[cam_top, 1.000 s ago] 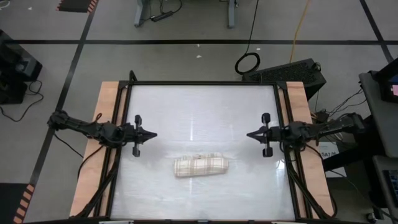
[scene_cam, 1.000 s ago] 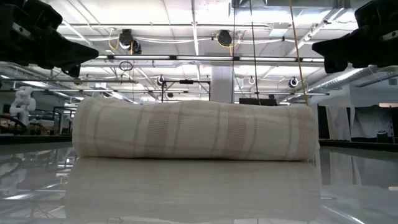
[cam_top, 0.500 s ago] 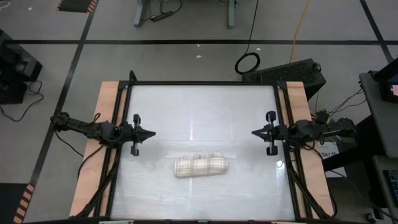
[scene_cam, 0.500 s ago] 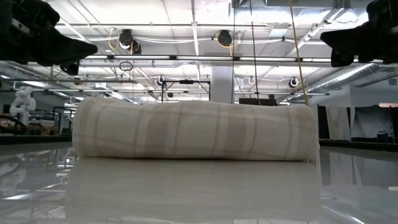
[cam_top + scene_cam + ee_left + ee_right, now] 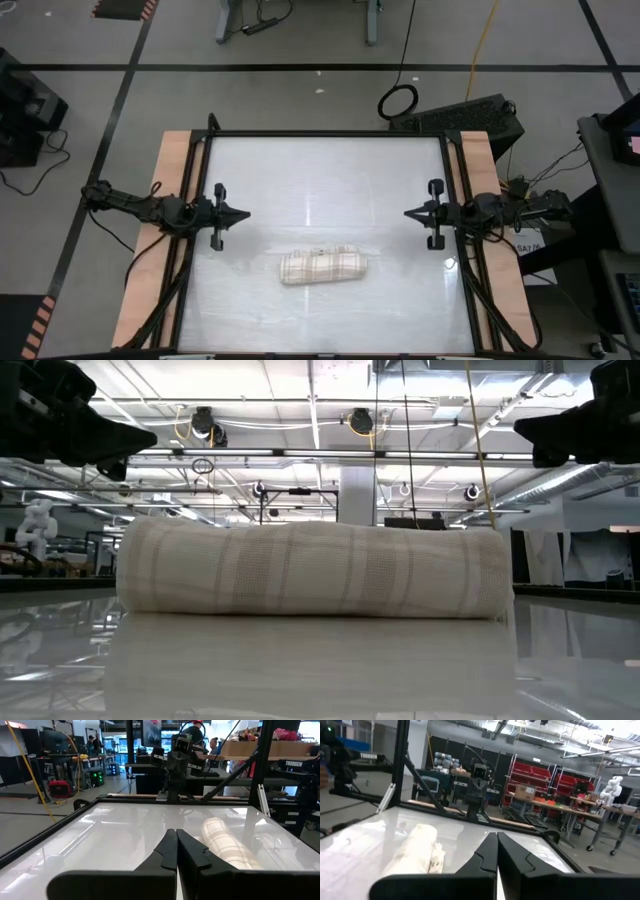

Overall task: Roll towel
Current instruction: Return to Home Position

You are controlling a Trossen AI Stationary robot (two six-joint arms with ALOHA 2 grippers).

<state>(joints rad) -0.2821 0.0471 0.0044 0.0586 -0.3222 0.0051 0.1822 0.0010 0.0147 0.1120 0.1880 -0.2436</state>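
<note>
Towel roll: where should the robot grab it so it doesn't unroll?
Probably the middle of the towel, straight down from above, squeezing across its narrow width. It lies as a long roll flat on the table, so pinching there should hold the layers together.

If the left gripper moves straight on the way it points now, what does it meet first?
Probably the right gripper, facing it across the table; the towel lies beside that line.
</note>
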